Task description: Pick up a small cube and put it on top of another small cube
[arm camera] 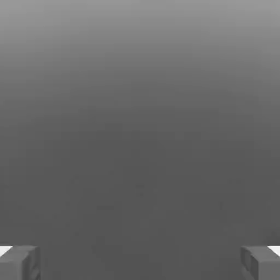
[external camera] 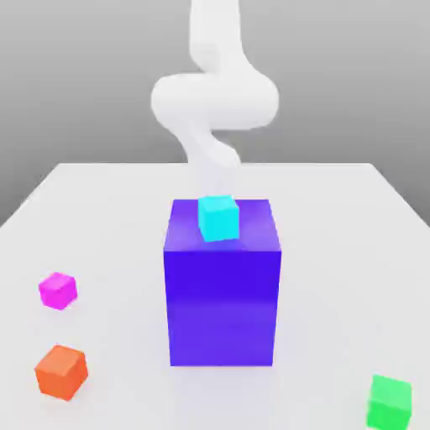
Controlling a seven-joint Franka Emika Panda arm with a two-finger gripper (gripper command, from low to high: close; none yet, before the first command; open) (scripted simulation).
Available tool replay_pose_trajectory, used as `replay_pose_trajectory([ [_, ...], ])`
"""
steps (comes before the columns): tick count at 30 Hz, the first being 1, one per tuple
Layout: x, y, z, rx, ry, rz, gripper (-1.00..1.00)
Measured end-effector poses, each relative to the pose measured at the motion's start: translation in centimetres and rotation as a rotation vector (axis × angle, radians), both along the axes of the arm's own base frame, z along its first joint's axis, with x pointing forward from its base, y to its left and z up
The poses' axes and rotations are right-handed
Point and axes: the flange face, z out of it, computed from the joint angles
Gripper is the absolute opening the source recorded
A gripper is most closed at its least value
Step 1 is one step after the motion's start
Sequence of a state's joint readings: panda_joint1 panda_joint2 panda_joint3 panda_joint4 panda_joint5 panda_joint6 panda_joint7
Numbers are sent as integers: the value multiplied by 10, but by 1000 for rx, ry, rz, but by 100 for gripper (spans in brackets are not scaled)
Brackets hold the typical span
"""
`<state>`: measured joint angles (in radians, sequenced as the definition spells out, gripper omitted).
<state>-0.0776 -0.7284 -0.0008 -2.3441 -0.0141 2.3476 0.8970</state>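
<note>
The small magenta-pink cube (external camera: 57,290) rests on the white table, at the exterior view's left, apart from everything else. A small cyan cube (external camera: 218,217) sits on top of the big blue-violet block (external camera: 222,294) at the table's middle. The white arm (external camera: 214,101) curls down behind that block, and its hand is out of the exterior view. In the hand view my gripper (arm camera: 140,263) is open, its two grey fingertips (arm camera: 19,262) set far apart with nothing between them. That view shows only plain grey background and no cube.
An orange cube (external camera: 61,370) lies near the front at the exterior view's left, below the magenta one. A green cube (external camera: 390,401) sits at the front right corner. The white table (external camera: 336,252) extends back to a far edge behind the block.
</note>
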Motion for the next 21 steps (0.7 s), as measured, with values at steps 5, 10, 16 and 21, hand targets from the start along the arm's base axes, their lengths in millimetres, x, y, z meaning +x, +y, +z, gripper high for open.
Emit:
replay_pose_trajectory([
  [5, 33, -72, -93, 121, 119, -313, 0],
  [10, 31, -146, -188, 244, 217, -625, 0],
  [16, -13, -222, -299, 400, 315, -1008, 0],
  [21, -74, -261, -386, 536, 384, -1331, 0],
])
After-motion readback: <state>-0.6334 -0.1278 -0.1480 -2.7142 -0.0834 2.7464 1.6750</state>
